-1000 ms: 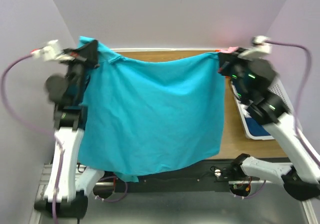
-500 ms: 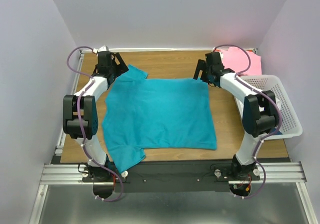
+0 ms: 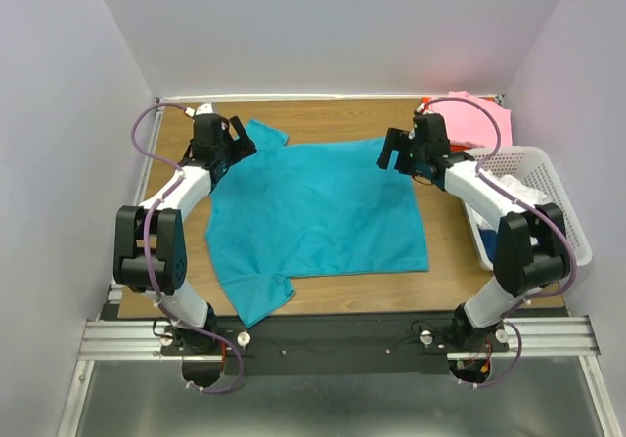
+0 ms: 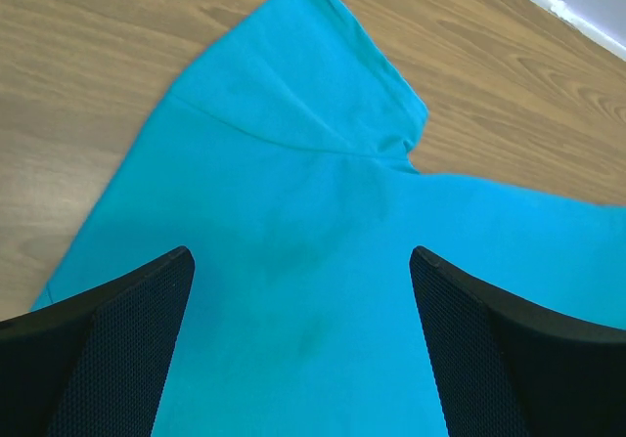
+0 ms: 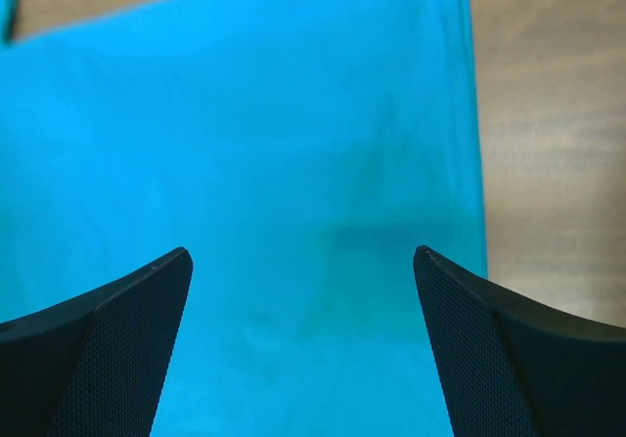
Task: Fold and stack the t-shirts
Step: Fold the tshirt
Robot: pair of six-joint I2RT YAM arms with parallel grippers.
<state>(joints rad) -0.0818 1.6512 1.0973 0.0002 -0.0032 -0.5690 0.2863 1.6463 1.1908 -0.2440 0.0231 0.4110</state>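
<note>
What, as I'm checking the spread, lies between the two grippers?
The teal shirt, lying flat; its far edge runs from the left gripper to the right gripper. The top view shows it.

Pale lilac walls (image 3: pixel 333 26) around a wooden table (image 3: pixel 333 114).

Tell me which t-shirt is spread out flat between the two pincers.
The teal t-shirt, open flat mid-table. The pink one lies in the far right corner, and the others sit bunched in the white basket.
</note>
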